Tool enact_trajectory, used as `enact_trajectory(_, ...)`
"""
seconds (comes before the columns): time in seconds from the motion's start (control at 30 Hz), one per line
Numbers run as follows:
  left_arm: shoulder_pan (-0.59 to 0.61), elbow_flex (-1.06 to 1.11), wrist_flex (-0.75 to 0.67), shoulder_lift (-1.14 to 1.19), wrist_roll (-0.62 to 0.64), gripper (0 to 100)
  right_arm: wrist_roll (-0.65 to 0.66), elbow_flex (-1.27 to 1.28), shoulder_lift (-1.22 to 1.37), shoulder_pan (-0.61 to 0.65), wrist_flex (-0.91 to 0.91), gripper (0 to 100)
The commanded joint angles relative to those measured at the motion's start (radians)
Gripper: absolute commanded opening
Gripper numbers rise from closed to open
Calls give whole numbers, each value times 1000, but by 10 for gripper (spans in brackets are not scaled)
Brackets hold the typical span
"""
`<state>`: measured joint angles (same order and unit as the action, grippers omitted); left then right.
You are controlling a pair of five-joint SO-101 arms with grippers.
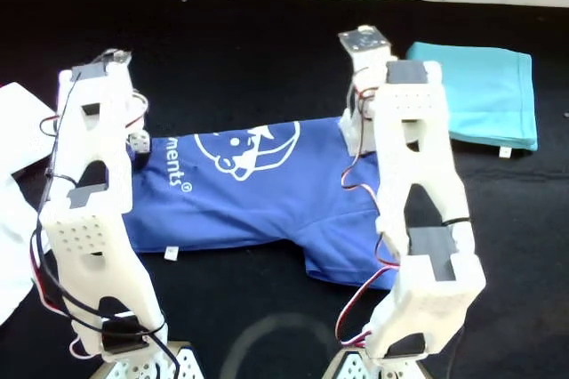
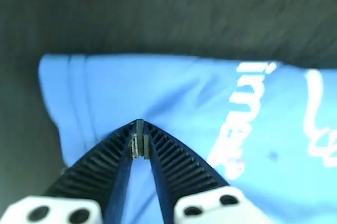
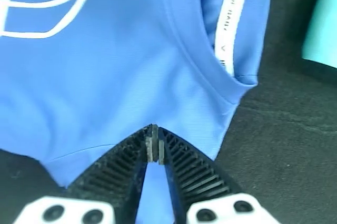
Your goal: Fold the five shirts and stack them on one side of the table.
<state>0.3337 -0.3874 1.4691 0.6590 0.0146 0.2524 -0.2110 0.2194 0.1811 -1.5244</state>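
A blue shirt (image 1: 258, 197) with a white print lies spread sideways across the middle of the black table. My left gripper (image 2: 138, 142) is shut just over the blue shirt (image 2: 174, 98) near its hem end, fingertips pressed together with no fabric between them; in the high view it is at the shirt's left end (image 1: 138, 143). My right gripper (image 3: 153, 148) is shut and empty above the blue shirt (image 3: 121, 77) just short of the collar (image 3: 227, 34), at the shirt's right end (image 1: 353, 134). A folded teal shirt (image 1: 484, 94) lies at the back right.
White cloth (image 1: 18, 210) lies bunched at the table's left edge. The teal shirt's edge (image 3: 324, 29) sits close beyond the collar. Bare black table (image 1: 249, 50) stretches behind the blue shirt and in front (image 1: 240, 308) between the arm bases.
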Motion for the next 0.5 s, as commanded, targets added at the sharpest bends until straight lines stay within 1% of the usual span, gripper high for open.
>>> enact_trajectory(0.0, 8, -50, 87, -114, 0, 9, -12, -33, -128, 44, -24, 6)
enact_trajectory(0.1, 7, -48, 150, -205, 0, 9, -9, 15, -211, 87, -59, 6)
enact_trajectory(0.2, 4, -4, 207, -286, -2, 9, 38, 160, -315, 120, -48, 6)
enact_trajectory(0.27, -5, 87, 213, -343, -8, 9, 54, 300, -412, 128, -4, 6)
enact_trajectory(0.33, -24, 223, 210, -401, -48, 9, 68, 481, -529, 128, 62, 6)
enact_trajectory(0.4, -33, 397, 146, -467, -58, 9, 84, 688, -653, 128, 148, 6)
enact_trajectory(0.47, -33, 585, 11, -539, -80, 9, 104, 894, -757, 128, 239, 6)
